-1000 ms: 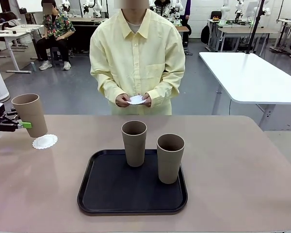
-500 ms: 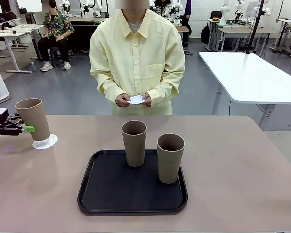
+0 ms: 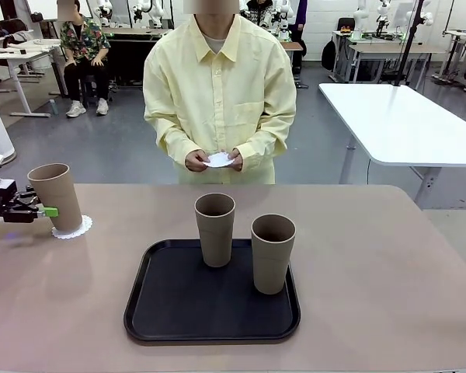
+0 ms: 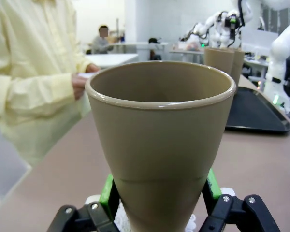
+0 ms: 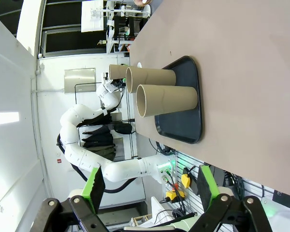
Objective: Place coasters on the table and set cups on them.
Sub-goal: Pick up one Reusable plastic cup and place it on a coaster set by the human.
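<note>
L gripper (image 4: 159, 193) tight on cup (image 4: 159, 125) over coaster (image 3: 76, 228); R gripper (image 5: 150, 188) jaws wide.

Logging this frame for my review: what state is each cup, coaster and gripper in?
Left cup: upright, empty, gripped.
Coaster under it: flat on the table.
Two tray cups: upright, empty, on the black tray.
Held coaster: in the person's hands.
Left gripper: shut on the left cup.
Right gripper: open, empty.
</note>
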Available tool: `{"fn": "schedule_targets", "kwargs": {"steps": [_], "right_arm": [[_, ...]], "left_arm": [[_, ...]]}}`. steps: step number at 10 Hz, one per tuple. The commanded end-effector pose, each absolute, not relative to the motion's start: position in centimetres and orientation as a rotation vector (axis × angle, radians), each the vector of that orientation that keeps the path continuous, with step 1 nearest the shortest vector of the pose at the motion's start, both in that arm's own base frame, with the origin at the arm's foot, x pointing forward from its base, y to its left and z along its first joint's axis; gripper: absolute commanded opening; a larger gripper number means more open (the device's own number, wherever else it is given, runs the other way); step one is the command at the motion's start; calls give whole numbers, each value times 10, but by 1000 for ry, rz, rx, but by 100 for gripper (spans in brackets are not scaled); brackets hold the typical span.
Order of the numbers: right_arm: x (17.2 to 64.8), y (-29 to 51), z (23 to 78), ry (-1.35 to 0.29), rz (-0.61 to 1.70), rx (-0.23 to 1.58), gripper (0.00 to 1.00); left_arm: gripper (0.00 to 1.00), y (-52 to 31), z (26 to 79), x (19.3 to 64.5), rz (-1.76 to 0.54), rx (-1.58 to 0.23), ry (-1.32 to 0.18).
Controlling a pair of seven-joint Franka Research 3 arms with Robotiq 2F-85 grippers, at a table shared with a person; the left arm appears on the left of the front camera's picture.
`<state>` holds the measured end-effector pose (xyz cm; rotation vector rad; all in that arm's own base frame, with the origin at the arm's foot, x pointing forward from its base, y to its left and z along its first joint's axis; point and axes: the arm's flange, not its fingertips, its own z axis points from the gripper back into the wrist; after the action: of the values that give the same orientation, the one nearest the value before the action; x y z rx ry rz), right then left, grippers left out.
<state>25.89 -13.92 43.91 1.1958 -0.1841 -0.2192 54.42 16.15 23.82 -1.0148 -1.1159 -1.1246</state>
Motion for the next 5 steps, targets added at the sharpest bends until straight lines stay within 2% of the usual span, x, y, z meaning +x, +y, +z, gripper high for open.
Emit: {"fn": "schedule_targets", "kwargs": {"steps": [1,5], "right_arm": [[259,-140,439,-184,-220,1205,100],[259,-140,439,-184,-220,1205,100]], "left_arm": [[84,163,234,548,-1158,-1007,-1128],[84,159,224,544,-1182,-1010,-1114]]}}
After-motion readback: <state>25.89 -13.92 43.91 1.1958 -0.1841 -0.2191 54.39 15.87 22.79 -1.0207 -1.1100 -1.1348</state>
